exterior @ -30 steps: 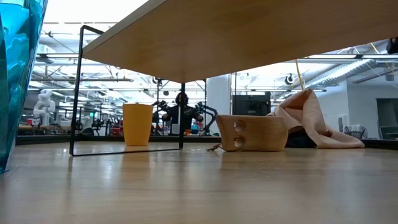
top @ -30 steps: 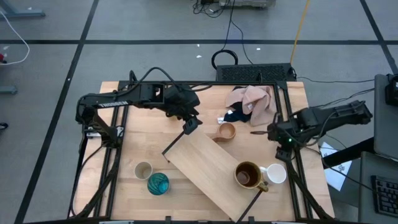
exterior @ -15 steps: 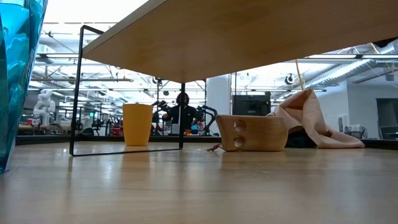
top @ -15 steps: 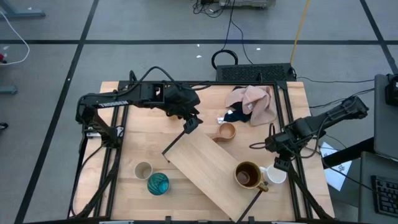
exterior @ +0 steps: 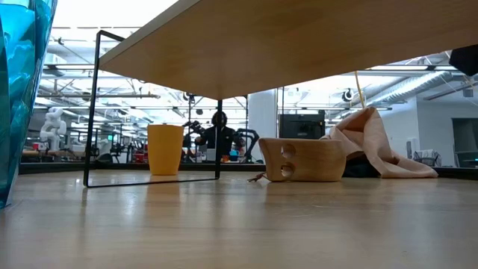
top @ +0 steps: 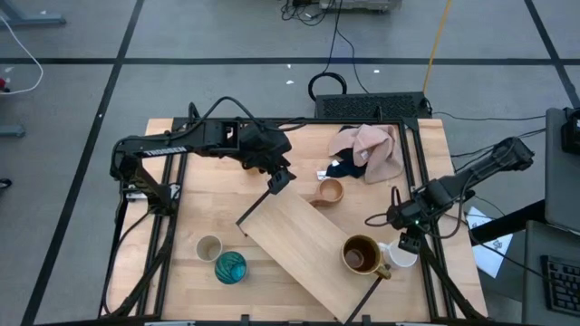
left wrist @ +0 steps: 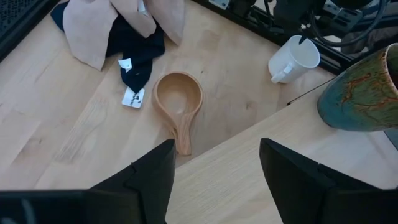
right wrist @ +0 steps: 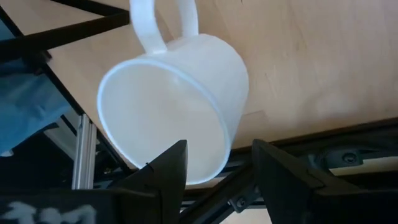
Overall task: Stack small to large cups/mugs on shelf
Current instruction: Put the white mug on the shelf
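so we take the shelf [top: 308, 250] as our reference, the long light wood board lying diagonally across the table [top: 190, 208]. the dark brown handled mug [top: 361, 254] sits on top of it near its lower right end. the white handled mug [top: 403, 253] is just off that same end, on the table right beside the brown one, and in the right wrist view it stands upright with the mouth facing the camera and the handle pointing away.

the right gripper [top: 405, 238] hovers right above the white mug's rim, fingers [right wrist: 163, 175] spread apart with nothing between them; the mug's edge sits just ahead of the gap, not touched as far as we can tell.

the left gripper [top: 276, 180] hangs over the shelf's upper left end. its fingers [left wrist: 144, 178] are released too, wide apart, holding nothing.

the tan handled cup [top: 328, 191] lies on the table just beyond the shelf's upper long edge, handle pointing toward the board. further back from that edge are the pink cloth [top: 373, 149] and the navy cloth [top: 348, 167], bunched together.

on the other side, off the shelf's lower left edge, stand the beige-grey cup [top: 209, 248] and the teal glazed cup [top: 230, 267], close to each other.

the orange cup [exterior: 165, 149] shows upright in the low view, seen under the board near its dark end rail [exterior: 93, 108].
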Robot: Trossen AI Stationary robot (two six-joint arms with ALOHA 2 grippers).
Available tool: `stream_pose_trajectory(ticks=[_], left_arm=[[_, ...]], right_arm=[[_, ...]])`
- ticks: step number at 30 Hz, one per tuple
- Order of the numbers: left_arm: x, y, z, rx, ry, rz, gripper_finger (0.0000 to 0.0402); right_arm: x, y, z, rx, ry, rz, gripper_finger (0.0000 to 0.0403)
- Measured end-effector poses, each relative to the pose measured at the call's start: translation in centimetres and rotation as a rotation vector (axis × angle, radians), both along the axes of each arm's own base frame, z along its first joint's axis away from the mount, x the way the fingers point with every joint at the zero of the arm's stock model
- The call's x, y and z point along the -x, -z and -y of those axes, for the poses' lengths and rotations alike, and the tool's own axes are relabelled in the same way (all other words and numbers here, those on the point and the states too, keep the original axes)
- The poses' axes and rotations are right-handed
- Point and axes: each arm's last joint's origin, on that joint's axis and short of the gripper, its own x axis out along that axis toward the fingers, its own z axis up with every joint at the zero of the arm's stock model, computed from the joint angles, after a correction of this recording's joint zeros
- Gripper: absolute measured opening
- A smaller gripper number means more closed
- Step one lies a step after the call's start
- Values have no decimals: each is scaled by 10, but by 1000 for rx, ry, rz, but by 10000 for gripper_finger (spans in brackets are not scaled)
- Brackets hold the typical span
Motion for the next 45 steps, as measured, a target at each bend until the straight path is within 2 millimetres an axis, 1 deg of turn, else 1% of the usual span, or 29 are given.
stream_pose_trajectory(ticks=[7, 10, 12, 15, 17, 19, 20, 21, 26, 36, 45], left_arm=[[2, -2, 0, 6, -5, 5, 234], [2, -4, 0, 6, -6, 23, 234], [3, -6, 0, 9, -9, 36, 234], [4, -11, 0, 7, -10, 70, 234], [4, -11, 0, 12, -15, 71, 234], [4, -10, 0, 17, -19, 64, 234], [4, -10, 0, 17, -19, 63, 234], [4, -10, 0, 17, -19, 64, 234], [4, -10, 0, 17, -19, 65, 234], [4, -10, 0, 20, -22, 65, 234], [4, -10, 0, 35, -36, 65, 234]], right_arm=[[1, 14, 1, 3, 8, -10, 169], [2, 16, 1, 5, 8, -14, 167], [2, 16, 1, 4, 5, -13, 158], [1, 16, 1, 4, 3, -11, 122], [2, 16, 1, 4, 2, -11, 84], [1, 16, 1, 4, 0, -9, 35], [2, 16, 1, 8, -1, -9, 19], [2, 16, 1, 15, 0, -8, 11], [2, 16, 2, 32, 5, -7, 4], [7, 13, 5, 46, -15, -20, 2], [3, -1, 15, 151, 59, 11, 1]])
